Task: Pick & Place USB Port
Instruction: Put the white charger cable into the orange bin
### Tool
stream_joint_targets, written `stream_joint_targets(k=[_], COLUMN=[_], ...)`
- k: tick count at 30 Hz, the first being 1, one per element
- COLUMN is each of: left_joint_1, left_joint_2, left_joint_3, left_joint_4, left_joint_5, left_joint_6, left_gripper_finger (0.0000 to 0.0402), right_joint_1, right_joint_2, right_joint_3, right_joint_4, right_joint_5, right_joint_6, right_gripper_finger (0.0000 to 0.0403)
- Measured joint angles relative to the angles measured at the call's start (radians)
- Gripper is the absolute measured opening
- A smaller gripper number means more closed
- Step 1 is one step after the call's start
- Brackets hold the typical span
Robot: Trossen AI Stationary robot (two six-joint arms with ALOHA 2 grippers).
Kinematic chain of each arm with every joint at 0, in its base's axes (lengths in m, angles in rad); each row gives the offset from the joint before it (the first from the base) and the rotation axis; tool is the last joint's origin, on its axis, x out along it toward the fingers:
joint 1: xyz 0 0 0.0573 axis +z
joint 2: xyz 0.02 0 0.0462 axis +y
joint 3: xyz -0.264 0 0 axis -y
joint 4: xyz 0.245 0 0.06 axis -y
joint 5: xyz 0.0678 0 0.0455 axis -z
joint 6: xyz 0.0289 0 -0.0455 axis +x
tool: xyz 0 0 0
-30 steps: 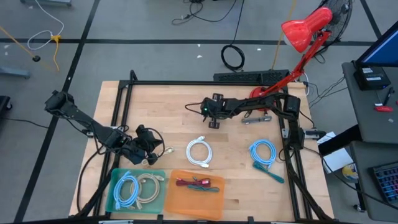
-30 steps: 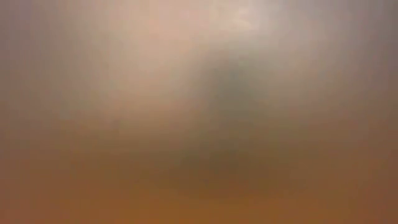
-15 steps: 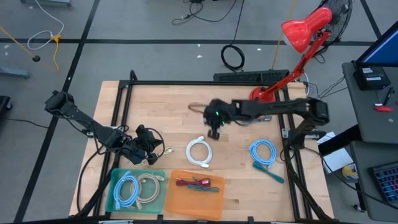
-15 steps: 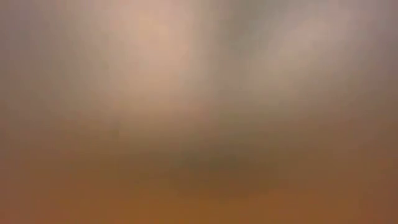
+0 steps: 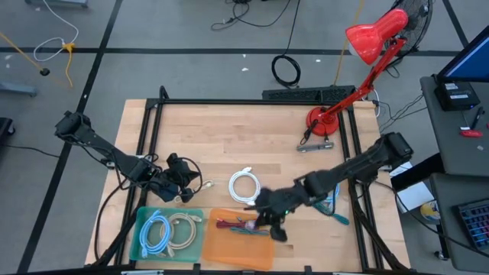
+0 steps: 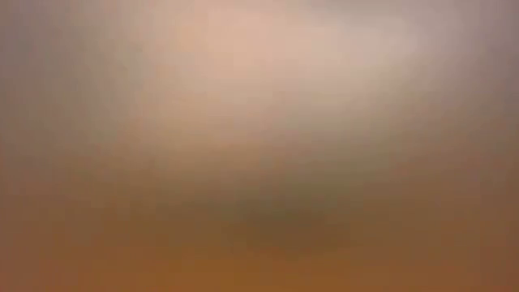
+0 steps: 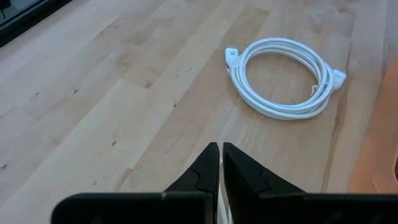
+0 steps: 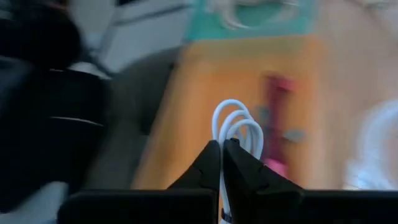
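Observation:
My right gripper point(image 5: 269, 223) point(image 8: 221, 146) hangs over the right part of the orange tray point(image 5: 229, 248) point(image 8: 186, 99) and is shut on a small white looped cable point(image 8: 236, 127). A red cable point(image 5: 243, 224) lies in that tray. A white coiled cable point(image 5: 245, 186) point(image 7: 283, 78) lies flat on the table ahead of my left gripper point(image 5: 192, 188) point(image 7: 219, 149). The left gripper is shut on a thin white cable. A blue coil point(image 5: 322, 187) lies on the table's right side. My right gripper pinches the white looped cable between its two fingers, at the lower end of its loops point(image 8: 222, 163). The loops point(image 8: 239, 124) stick out past the fingertips, lifted clear above the orange tray.
A green tray point(image 5: 145, 246) near the front left edge holds a blue coil point(image 5: 155, 231) and a beige coil point(image 5: 182, 228). A red desk lamp point(image 5: 365, 40) stands at the far right corner, with a metal tool point(image 5: 315, 145) beside its base. Bare wood lies at the table's far centre.
My right arm has swung from the table's far centre toward the near edge, past the white coil, and now hangs over the orange tray.

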Motion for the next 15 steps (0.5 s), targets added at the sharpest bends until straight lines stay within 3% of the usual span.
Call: stream_joint_targets(k=[6,11,15], left_joint_1=[0.000,0.000,0.000], left_joint_2=[0.000,0.000,0.000], left_joint_3=[0.000,0.000,0.000], left_joint_4=[-0.002,-0.003,-0.005], left_joint_5=[0.009,0.043,0.046], left_joint_6=[0.020,0.054,0.080], left_gripper_finger=[0.0024,0.0024,0.0024], right_joint_1=[0.019,0.016,0.014], right_joint_2=[0.139,0.240,0.259], right_joint_3=[0.013,0.026,0.029], right_joint_4=[0.236,0.221,0.230], right_joint_5=[-0.176,-0.195,-0.129], right_joint_6=[0.099,0.164,0.157], right_gripper_finger=[0.0000,0.0000,0.0000])
